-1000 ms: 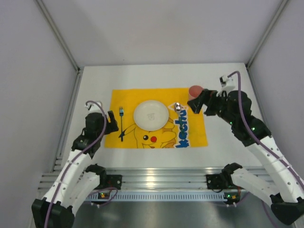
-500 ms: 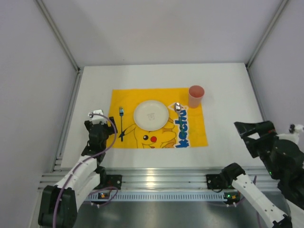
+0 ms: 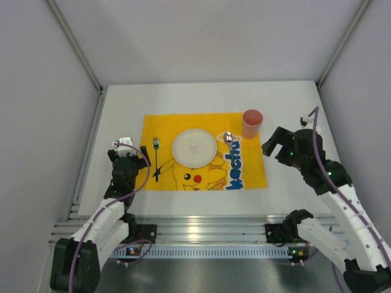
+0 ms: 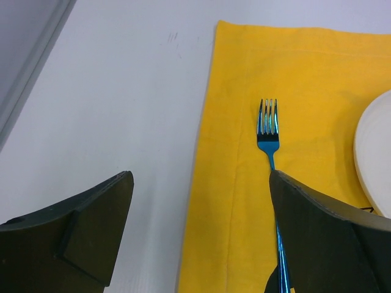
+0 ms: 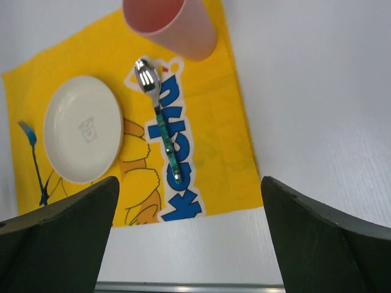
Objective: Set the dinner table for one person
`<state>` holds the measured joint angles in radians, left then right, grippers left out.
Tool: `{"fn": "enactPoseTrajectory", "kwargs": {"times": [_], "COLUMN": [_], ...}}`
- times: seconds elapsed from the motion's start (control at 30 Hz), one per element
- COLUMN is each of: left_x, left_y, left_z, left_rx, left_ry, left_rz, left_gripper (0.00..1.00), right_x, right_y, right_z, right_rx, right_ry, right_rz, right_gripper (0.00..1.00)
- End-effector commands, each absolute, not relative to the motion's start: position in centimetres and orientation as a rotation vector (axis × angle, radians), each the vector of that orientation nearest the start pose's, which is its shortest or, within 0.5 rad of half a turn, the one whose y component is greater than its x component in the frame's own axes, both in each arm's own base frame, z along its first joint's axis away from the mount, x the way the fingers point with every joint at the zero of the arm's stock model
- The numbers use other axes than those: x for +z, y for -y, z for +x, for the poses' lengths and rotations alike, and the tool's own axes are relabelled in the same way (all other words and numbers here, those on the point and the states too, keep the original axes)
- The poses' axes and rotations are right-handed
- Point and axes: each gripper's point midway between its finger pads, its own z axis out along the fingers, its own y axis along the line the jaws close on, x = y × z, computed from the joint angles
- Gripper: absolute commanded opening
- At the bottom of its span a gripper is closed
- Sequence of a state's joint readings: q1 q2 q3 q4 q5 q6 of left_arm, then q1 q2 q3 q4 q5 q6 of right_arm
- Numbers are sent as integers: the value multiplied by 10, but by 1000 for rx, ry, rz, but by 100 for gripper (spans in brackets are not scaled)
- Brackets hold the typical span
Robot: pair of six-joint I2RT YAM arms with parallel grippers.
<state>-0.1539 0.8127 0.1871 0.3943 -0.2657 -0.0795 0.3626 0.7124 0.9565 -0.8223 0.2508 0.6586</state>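
The white dinner table (image 3: 183, 97) carries a yellow Pikachu mat (image 3: 165, 125). On the mat lie a white plate (image 3: 194, 147), a blue fork (image 3: 156, 160) left of it, a green-handled spoon (image 3: 230, 141) right of it and an upright pink cup (image 3: 252, 123) at the mat's far right corner. My left gripper (image 3: 139, 160) is open and empty at the mat's left edge, with the fork (image 4: 269, 131) just outside its right finger. My right gripper (image 3: 273, 143) is open and empty, right of the mat and nearer than the cup (image 5: 168, 21). The spoon (image 5: 160, 116) lies ahead of it.
A ribbed aluminium rail (image 3: 201, 229) runs along the table's near edge, with both arm bases on it. Grey walls with metal posts close in the left, right and far sides. Bare white tabletop (image 5: 305, 91) lies right of the mat.
The right gripper left the cup standing, pulled back to the near right, then came forward again beside the mat. The left gripper drew back slightly along the mat's left edge.
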Motion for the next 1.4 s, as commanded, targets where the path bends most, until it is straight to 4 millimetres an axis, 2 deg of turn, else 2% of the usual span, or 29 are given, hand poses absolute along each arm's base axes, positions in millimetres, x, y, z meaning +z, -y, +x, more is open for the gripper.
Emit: {"fn": "enactPoseTrajectory", "kwargs": {"times": [0.0,0.03,0.07,0.1,0.13,0.17,0.23,0.27,0.3,0.5,0.53,0.57,0.6,0.63,0.67,0.7,0.73,0.77,0.83,0.87,0.97,1.03,1.13,1.2,1.23,1.27,1.3,1.33,1.37], "left_x": [137,133,133,131,130,132,125,130,117,97,106,106,96,103,96,78,87,75,74,87,81,82,82,81,82,81,82,82,82], "left_y": [4,8,5,5,7,1,-3,-11,-14,-16,-15,-13,-9,-6,-4,-2,-2,-2,-1,-1,-2,-2,-2,-2,-2,-1,-2,-2,-2], "left_z": [312,312,313,315,316,319,323,328,331,362,373,379,383,391,392,393,394,392,391,395,392,393,393,393,393,393,393,393,393], "left_rx": [51,28,26,19,1,6,12,34,53,66,55,42,16,5,3,-4,-3,-6,-10,-10,-5,-5,-2,-4,-2,-3,-2,-4,-2], "left_ry": [-1711,-1722,-1715,-1720,-1722,-1708,-1727,-1702,-1736,-1766,-1734,-1725,-1747,-1710,-1729,-1757,-1685,-1739,-1772,-1705,-1724,-1732,-1731,-1734,-1732,-1732,-1731,-1731,-1732], "left_rz": [-111,-88,-91,-84,-70,-84,-94,-112,-121,-138,-143,-142,-135,-103,-91,-79,-61,-61,-62,-59,-62,-62,-62,-61,-62,-61,-62,-61,-62], "left_gripper": [98,98,98,98,99,99,98,98,98,98,98,97,98,97,97,96,97,99,98,98,98,98,99,98,99,98,98,99,99], "right_x": [252,250,254,242,244,252,270,282,281,268,265,267,266,265,265,263,259,258,250,248,234,233,228,237,252,240,240,228,225], "right_y": [-116,-132,-138,-148,-148,-143,-145,-147,-151,-130,-128,-126,-125,-124,-123,-122,-120,-118,-114,-113,-109,-102,-75,-74,-76,-76,-64,-59,-38], "right_z": [235,224,214,202,196,190,180,174,169,152,149,145,143,140,137,136,134,133,134,135,149,169,219,243,261,279,293,314,328], "right_rx": [595,703,774,850,872,865,908,940,970,922,918,921,921,923,926,922,911,902,858,843,757,652,361,278,231,166,67,-11,-79], "right_ry": [-2049,-2070,-2043,-2079,-2066,-2030,-1961,-1904,-1903,-1914,-1923,-1905,-1905,-1907,-1901,-1906,-1922,-1924,-1945,-1951,-1984,-1966,-1981,-1941,-1867,-1895,-1884,-1909,-1918], "right_rz": [203,157,151,116,105,101,38,1,-23,94,104,104,107,107,112,115,119,124,116,111,87,85,163,99,11,-15,10,2,55], "right_gripper": [100,100,100,100,100,100,100,100,100,100,100,100,100,100,100,100,100,100,100,100,100,100,100,100,100,100,99,100,100]}}
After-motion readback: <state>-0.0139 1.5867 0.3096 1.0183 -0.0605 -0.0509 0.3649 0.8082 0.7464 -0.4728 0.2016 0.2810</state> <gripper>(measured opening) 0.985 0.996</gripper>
